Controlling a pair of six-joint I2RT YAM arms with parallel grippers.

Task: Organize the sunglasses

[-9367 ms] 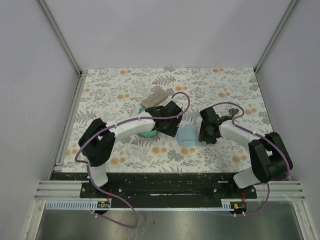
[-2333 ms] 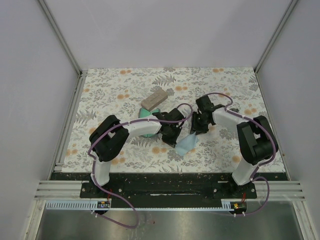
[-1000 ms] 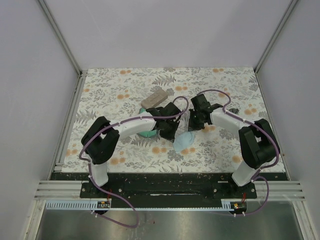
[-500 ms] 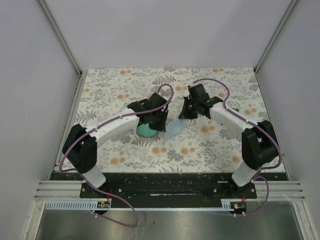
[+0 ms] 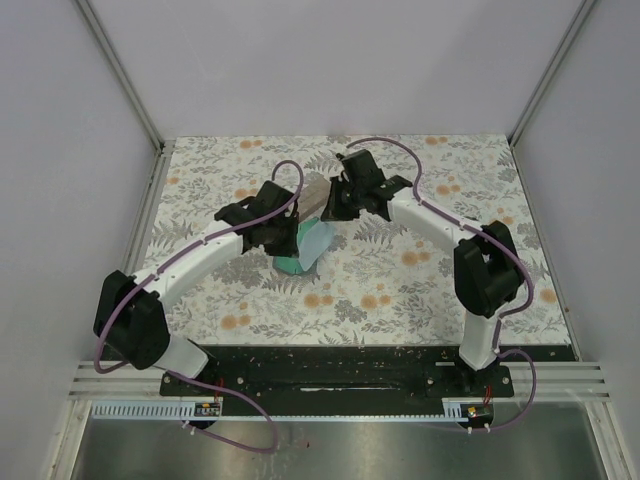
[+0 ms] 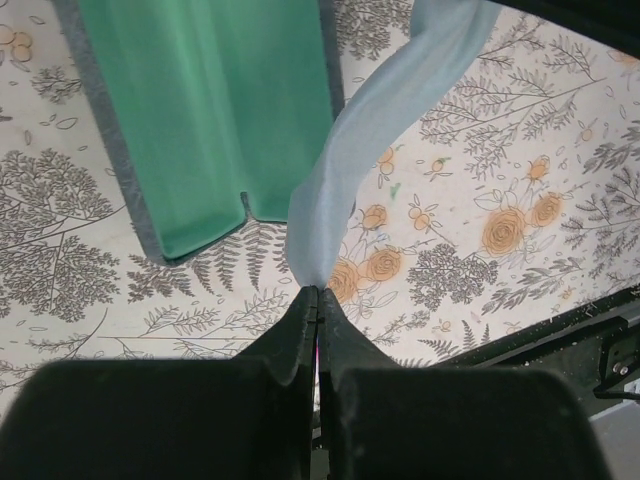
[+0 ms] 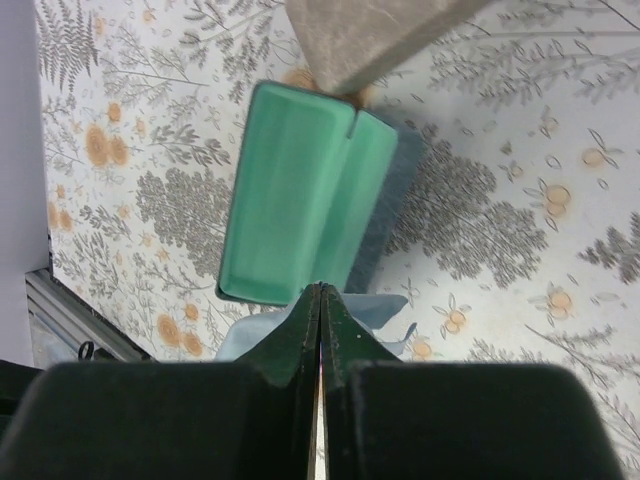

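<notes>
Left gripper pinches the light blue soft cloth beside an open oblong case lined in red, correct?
No: the open oblong case is lined in green, not red, as the left wrist view shows. The left gripper does pinch the light blue soft cloth beside it.

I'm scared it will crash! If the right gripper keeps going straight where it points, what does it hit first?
Probably the green-lined open case, lying just past the right gripper and the light blue cloth it pinches. Depth is hard to judge.
</notes>
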